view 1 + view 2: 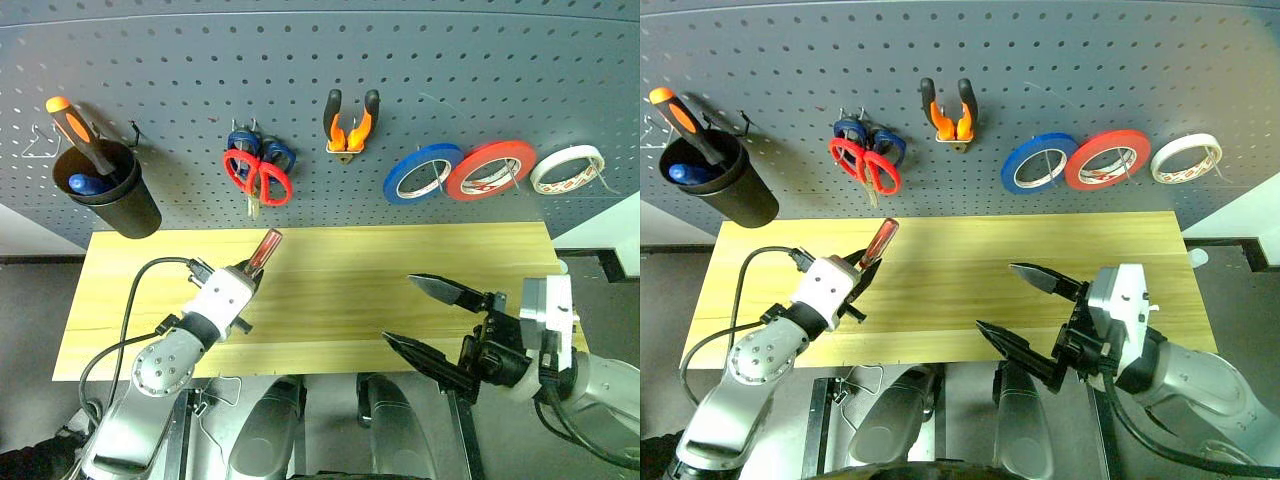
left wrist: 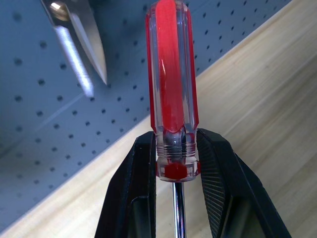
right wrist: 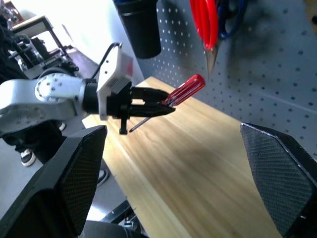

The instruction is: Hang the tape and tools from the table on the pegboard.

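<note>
Black fingers (image 2: 215, 188) of my left gripper (image 1: 243, 277) clamp the small screwdriver (image 1: 264, 249) at the base of its red handle, the handle raised toward the pegboard (image 1: 320, 60), above the surface (image 1: 330, 290). My right gripper (image 1: 430, 318) hovers over the surface's near edge, fingers spread wide, holding nothing. On the pegboard hang the red-handled scissors (image 1: 262, 178), the pliers (image 1: 349, 124) and, rightmost beside the blue roll (image 1: 421, 173) and red roll (image 1: 490, 168), the whitish tape (image 1: 566, 168).
</note>
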`<state>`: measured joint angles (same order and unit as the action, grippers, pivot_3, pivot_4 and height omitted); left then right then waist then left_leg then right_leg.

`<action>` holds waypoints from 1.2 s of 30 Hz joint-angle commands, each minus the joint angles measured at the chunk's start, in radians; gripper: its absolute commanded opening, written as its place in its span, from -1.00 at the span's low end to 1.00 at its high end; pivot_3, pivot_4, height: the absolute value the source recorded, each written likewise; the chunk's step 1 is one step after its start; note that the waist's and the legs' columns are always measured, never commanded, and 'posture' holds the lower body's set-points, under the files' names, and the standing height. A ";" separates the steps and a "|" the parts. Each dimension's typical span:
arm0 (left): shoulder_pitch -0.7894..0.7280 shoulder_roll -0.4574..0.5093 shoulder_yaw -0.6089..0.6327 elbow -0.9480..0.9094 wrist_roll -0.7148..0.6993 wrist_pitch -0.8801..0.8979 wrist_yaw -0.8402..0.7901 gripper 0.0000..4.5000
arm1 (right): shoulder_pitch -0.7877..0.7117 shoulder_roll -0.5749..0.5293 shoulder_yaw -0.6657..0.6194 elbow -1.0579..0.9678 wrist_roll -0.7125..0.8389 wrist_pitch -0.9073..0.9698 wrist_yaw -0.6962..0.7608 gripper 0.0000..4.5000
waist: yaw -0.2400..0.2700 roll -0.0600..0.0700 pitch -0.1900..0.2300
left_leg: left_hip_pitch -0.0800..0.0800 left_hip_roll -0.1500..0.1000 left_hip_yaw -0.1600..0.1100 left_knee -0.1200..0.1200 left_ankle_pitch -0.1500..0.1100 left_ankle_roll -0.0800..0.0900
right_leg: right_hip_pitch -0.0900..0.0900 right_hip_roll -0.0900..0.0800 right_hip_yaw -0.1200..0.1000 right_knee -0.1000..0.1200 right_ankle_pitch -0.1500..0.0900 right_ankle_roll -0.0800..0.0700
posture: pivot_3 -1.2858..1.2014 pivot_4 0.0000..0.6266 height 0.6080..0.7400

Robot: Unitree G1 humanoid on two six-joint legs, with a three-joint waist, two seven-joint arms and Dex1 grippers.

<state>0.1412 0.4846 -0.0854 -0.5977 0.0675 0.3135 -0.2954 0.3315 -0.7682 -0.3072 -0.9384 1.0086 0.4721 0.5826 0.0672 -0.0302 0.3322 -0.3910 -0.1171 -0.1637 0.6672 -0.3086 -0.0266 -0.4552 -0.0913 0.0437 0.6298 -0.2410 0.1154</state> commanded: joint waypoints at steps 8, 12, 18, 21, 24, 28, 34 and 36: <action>0.112 -0.062 0.025 -0.078 0.135 -0.187 0.101 -0.62 | -0.022 -0.003 -0.062 -0.006 0.037 -0.016 0.007 1.00 | 0.000 0.000 -0.001 | 0.000 0.000 0.000 0.000 0.000 0.000 | 0.000 0.000 0.000 0.000 0.000 0.000 | 0.07 -0.03 0.80; 0.107 -0.071 0.052 -0.061 0.181 -0.311 0.148 -0.62 | -0.036 -0.001 -0.056 0.014 0.024 -0.016 0.017 1.00 | 0.004 0.000 -0.001 | 0.000 0.000 0.000 0.000 0.000 0.000 | 0.000 0.000 0.000 0.001 0.000 0.000 | 0.08 -0.04 0.80; 0.058 -0.104 0.110 -0.043 0.202 -0.470 0.214 -0.62 | -0.057 0.004 -0.056 0.029 0.016 -0.019 0.030 1.00 | 0.002 0.000 -0.002 | 0.001 0.000 0.001 0.000 0.000 -0.001 | 0.000 0.000 0.000 0.001 0.001 0.000 | 0.08 -0.05 0.80; 0.023 -0.119 0.125 -0.032 0.205 -0.509 0.224 -0.62 | -0.061 0.005 -0.057 0.042 0.005 -0.020 0.038 1.00 | 0.002 -0.001 -0.003 | 0.001 0.000 0.001 0.000 0.001 -0.001 | 0.000 0.000 0.000 0.001 0.001 0.000 | 0.08 -0.08 0.80; 0.001 -0.126 0.126 -0.021 0.208 -0.555 0.225 -0.62 | -0.069 0.007 -0.058 0.056 -0.006 -0.021 0.046 1.00 | 0.001 0.000 -0.004 | 0.001 0.000 0.001 0.001 0.001 -0.001 | 0.000 0.000 0.000 0.002 0.001 0.000 | 0.08 -0.10 0.80; -0.042 -0.141 0.109 -0.034 0.214 -0.569 0.215 -0.62 | -0.077 0.011 -0.057 0.071 -0.021 -0.023 0.055 1.00 | 0.001 0.000 -0.004 | 0.001 0.000 0.002 0.001 0.001 -0.001 | 0.000 0.001 0.000 0.002 0.001 0.000 | 0.08 -0.11 0.80; -0.130 -0.172 0.107 -0.063 0.204 -0.533 0.198 -0.62 | -0.082 0.015 -0.057 0.087 -0.039 -0.022 0.065 1.00 | 0.001 0.000 -0.005 | 0.001 0.000 0.002 0.002 0.001 -0.001 | 0.000 0.001 0.000 0.003 0.001 -0.001 | 0.08 -0.12 0.80; -0.205 -0.185 0.121 -0.094 0.186 -0.465 0.188 -0.62 | -0.082 0.015 -0.057 0.093 -0.049 -0.021 0.071 1.00 | 0.001 0.000 -0.005 | 0.001 0.000 0.002 0.002 0.001 -0.001 | 0.000 0.001 0.000 0.003 0.001 -0.001 | 0.08 -0.13 0.80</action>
<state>-0.0174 0.3075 0.0156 -0.6135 0.2729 -0.1909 -0.1035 0.2469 -0.7617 -0.3528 -0.8362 0.9622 0.4712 0.6407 0.0680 -0.0306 0.3274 -0.3901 -0.1170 -0.1616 0.6694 -0.3078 -0.0274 -0.4552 -0.0901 0.0438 0.6332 -0.2398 0.1148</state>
